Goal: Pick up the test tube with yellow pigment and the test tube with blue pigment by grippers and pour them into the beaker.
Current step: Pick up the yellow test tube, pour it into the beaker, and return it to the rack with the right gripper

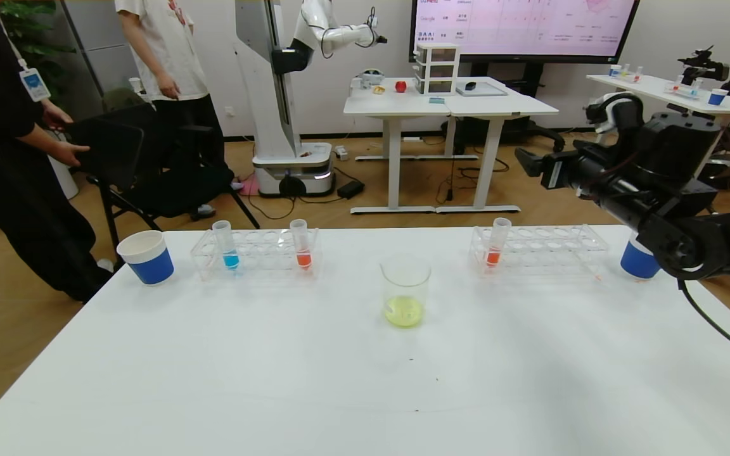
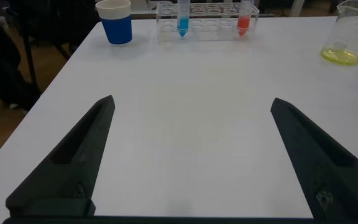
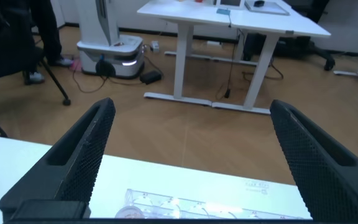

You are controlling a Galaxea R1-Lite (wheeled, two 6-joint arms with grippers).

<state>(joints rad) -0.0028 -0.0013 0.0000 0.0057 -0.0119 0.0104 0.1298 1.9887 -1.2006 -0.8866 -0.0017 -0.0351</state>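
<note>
The beaker (image 1: 405, 288) stands at the middle of the white table with pale yellow liquid in its bottom; it also shows in the left wrist view (image 2: 355, 28). The test tube with blue pigment (image 1: 227, 245) stands upright in the left rack (image 1: 257, 253), and shows in the left wrist view (image 2: 183, 17). The test tube with yellow pigment is out of view. My right gripper (image 1: 533, 163) is open and empty, raised above the right rack (image 1: 539, 248). My left gripper (image 2: 192, 102) is open and empty over the bare near-left table, out of the head view.
Orange-red tubes stand in the left rack (image 1: 301, 244) and the right rack (image 1: 497, 242). Blue-and-white paper cups stand at the far left (image 1: 146, 256) and far right (image 1: 637, 261). People, a chair and another robot are beyond the table's far edge.
</note>
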